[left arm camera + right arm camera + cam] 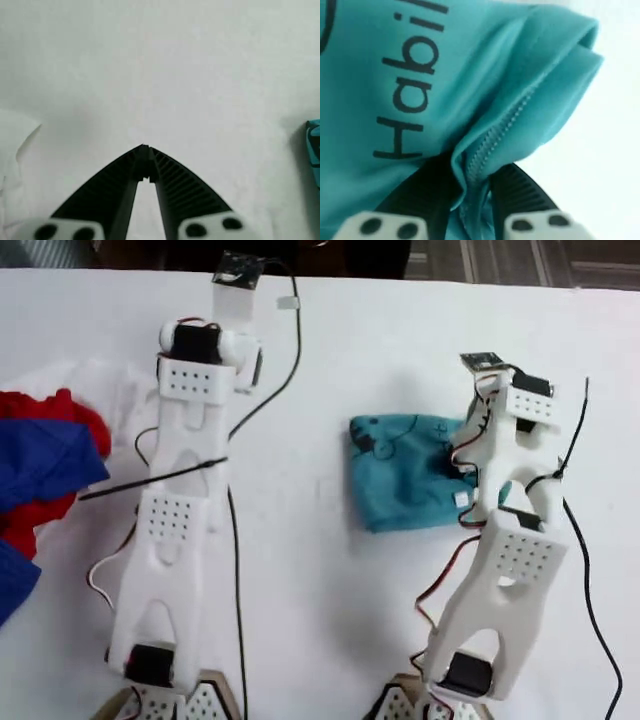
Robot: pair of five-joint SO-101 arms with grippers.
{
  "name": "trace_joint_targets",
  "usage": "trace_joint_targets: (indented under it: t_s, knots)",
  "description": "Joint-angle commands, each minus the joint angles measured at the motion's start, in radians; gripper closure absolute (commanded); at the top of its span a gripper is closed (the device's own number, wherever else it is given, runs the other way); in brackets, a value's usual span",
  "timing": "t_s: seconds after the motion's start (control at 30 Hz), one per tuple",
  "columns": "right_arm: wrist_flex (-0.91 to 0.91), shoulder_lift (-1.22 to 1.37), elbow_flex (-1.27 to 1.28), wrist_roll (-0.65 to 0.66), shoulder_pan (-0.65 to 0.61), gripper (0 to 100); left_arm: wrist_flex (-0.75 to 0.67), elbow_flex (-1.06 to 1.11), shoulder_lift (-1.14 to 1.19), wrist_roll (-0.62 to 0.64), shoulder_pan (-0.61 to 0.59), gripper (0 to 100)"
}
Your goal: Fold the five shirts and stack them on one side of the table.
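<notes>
While the right tool (472,177) pinches a hemmed fold of the teal shirt (400,475), lying right of centre, the left tool (145,160) sits pressed together over the tabletop (150,75). Cloth judged light, limp, slippery; hold doubled edges.

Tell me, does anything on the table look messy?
Yes. The red shirt and blue shirt lie in a crumpled heap at one end of the table, not folded or stacked. The teal shirt is bunched where the right claw pinches it.
</notes>
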Motion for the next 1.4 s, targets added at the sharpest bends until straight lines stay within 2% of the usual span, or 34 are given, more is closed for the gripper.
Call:
trace_joint_targets:
  t_s: [0.0,0.13,0.3,0.43,0.63,1.03,1.1,1.27,1.37]
  knots:
    - [-0.002,0.001,-0.146,0.072,0.113,97.8,-0.008,-0.019,-0.087,-0.009,-0.015,97]
    - [-0.012,0.030,-0.298,0.153,0.150,97.8,-0.003,-0.019,-0.089,-0.009,-0.020,97]
    - [-0.015,0.153,-0.489,0.175,0.203,97.8,-0.002,-0.019,-0.091,-0.009,-0.026,97]
    - [-0.019,0.269,-0.657,0.242,0.243,97.9,-0.002,-0.019,-0.091,-0.009,-0.037,97]
    - [-0.019,0.420,-0.864,0.256,0.291,97.9,0.000,-0.019,-0.091,-0.009,-0.048,97]
    - [-0.013,0.458,-0.925,0.256,0.295,97.1,0.006,-0.019,-0.091,-0.009,-0.046,97]
    - [0.002,0.449,-0.925,0.256,0.300,91.8,0.006,-0.019,-0.091,-0.009,-0.046,97]
    - [0.036,0.380,-0.927,0.252,0.309,63.8,0.011,-0.019,-0.091,-0.009,-0.046,97]
    - [0.038,0.318,-0.927,0.249,0.312,59.8,0.012,-0.019,-0.091,-0.009,-0.048,97]
